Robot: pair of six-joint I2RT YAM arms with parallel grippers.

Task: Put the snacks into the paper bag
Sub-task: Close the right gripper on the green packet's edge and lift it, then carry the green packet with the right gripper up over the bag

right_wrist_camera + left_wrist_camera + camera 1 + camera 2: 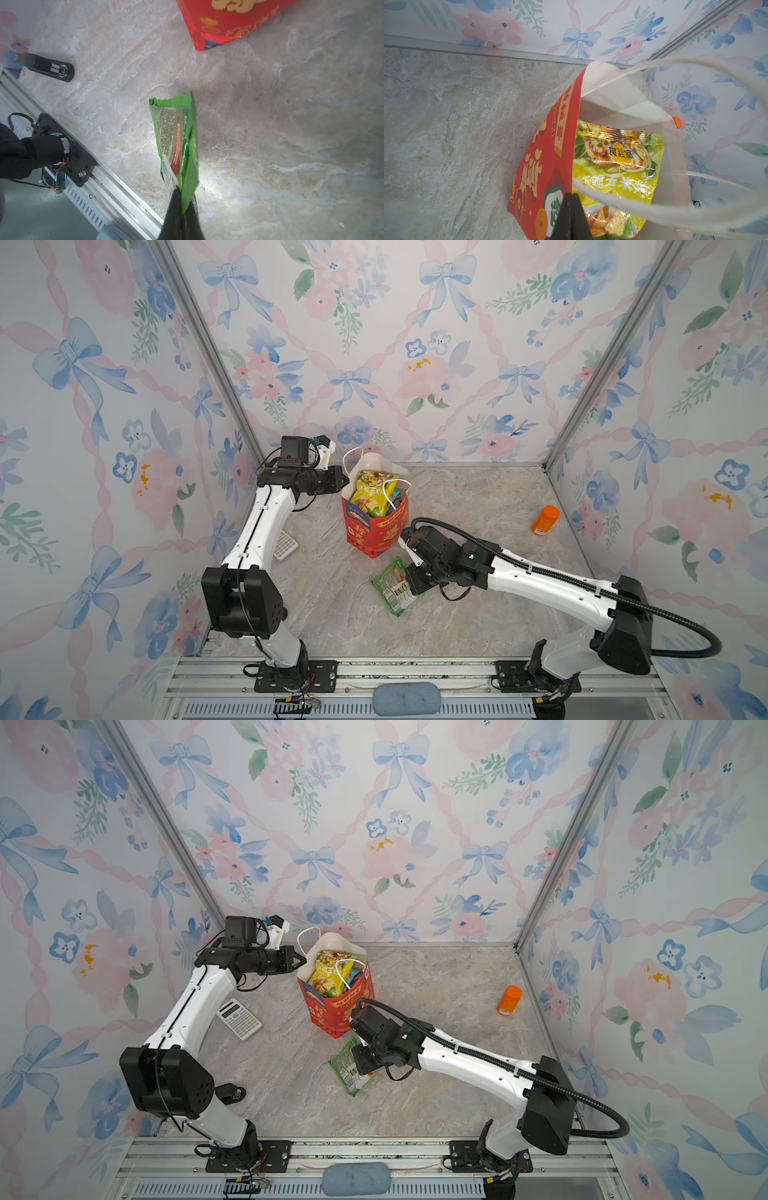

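Pinches green packet [176, 133] by its edge in right gripper [181, 199], beside bag [224, 22]; seems light, crinkly, slippery; clamps bag rim in left gripper [572, 199].

Floral bow-print walls [374, 344]; grey marbled floor [478, 510]; aluminium corner posts [204, 344].

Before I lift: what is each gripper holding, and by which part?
Right gripper pinches the green packet by one end. Left gripper pinches the bag at its rim.
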